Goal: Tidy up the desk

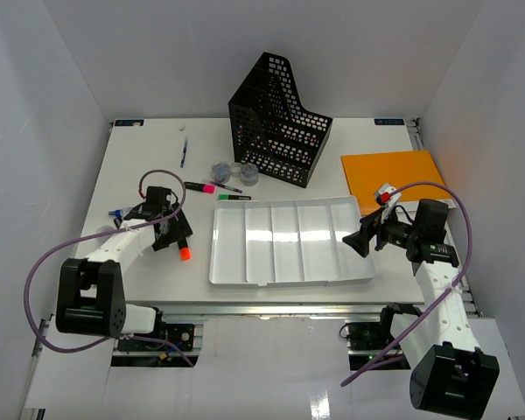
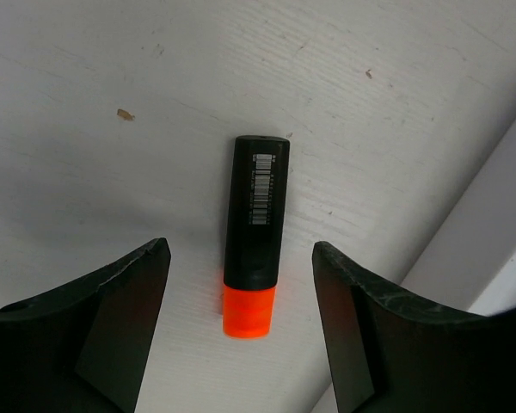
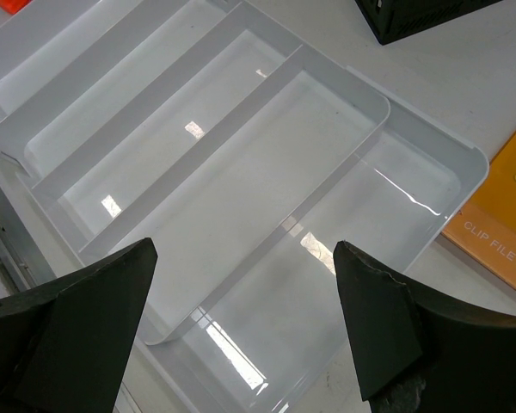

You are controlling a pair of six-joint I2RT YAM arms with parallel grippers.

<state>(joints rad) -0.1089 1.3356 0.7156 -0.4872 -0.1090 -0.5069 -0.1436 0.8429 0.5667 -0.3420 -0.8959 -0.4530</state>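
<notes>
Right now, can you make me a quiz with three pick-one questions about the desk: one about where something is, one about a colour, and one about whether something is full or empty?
1. Where is the highlighter?
A) up in the air
B) lying on the desk, between the open fingers of the left gripper
C) in a drawer

2. What colour is the flat folder at the right side of the desk?
A) orange
B) blue
C) green

3. How is the white tray?
A) full of pens
B) upside down
C) empty

Answers:
1 B: the left wrist view shows it flat on the white top with a finger on either side, neither touching it.
2 A: it is plainly orange in the top view.
3 C: every compartment shows only bare white plastic.
</notes>
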